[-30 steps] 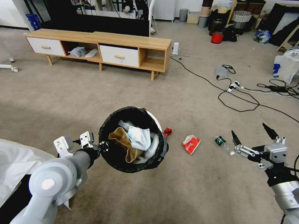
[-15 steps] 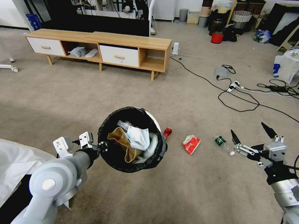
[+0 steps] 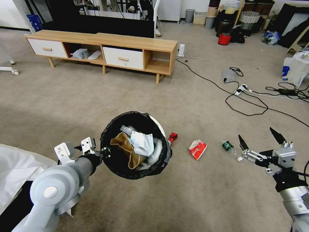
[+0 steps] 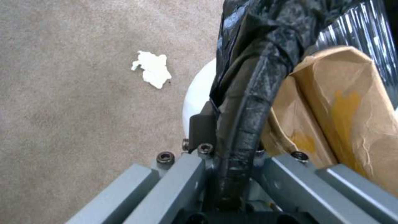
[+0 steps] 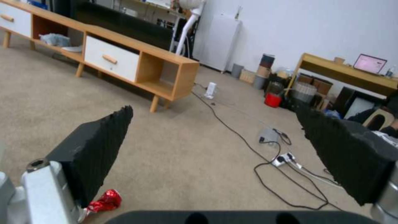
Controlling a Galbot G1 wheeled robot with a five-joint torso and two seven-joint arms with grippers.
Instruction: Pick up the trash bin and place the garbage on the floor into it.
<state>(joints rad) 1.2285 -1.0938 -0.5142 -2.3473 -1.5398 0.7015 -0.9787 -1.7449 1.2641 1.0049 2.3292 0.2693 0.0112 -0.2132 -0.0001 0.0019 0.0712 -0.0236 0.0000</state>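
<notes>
The left gripper (image 3: 103, 151) is clamped on the bagged rim of the trash bin (image 3: 117, 167), which is held clear of the carpet mouth-up, presumably to receive litter, while the right gripper (image 3: 259, 139), spread wide and empty, hangs beside the green-labelled bottle (image 3: 228, 146).

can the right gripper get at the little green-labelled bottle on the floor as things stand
Probably yes. The right gripper is open and empty, just beside the green-labelled bottle, which lies alone on bare carpet with nothing between them. It would likely need to tip downward.
</notes>
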